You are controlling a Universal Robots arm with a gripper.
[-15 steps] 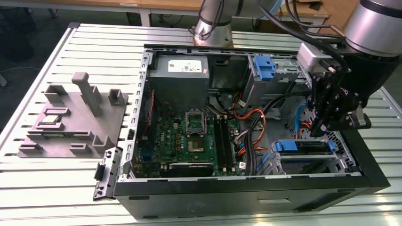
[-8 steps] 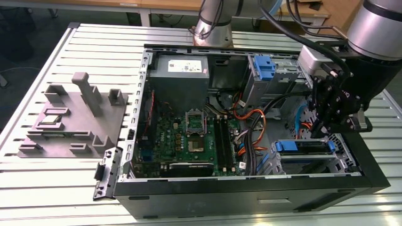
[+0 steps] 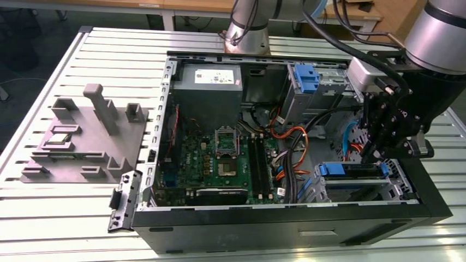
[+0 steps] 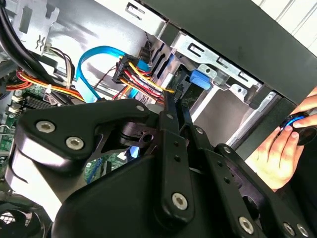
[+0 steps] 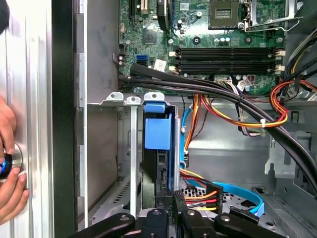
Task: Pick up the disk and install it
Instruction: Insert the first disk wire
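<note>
The disk (image 3: pixel 350 170) stands on edge in the drive bay at the open computer case's corner, on the exterior view's right. Its blue rail and tab (image 5: pixel 157 131) face outward, and the blue tab (image 4: pixel 200 78) also shows in the second wrist view. My gripper (image 3: pixel 375 158) hangs straight over the disk's end nearest the cables. Its black fingers (image 4: pixel 171 119) lie close together, nearly shut, with the tips (image 5: pixel 173 196) at the disk's edge and seemingly pinching it.
Orange, yellow and blue cables (image 5: pixel 233 114) cross beside the bay. The motherboard (image 3: pixel 211 158) and a grey power supply box (image 3: pixel 207 82) fill the case. A grey fixture block (image 3: pixel 80 136) sits on the table outside. A person's hand (image 4: pixel 277 153) holds a small controller beside the case.
</note>
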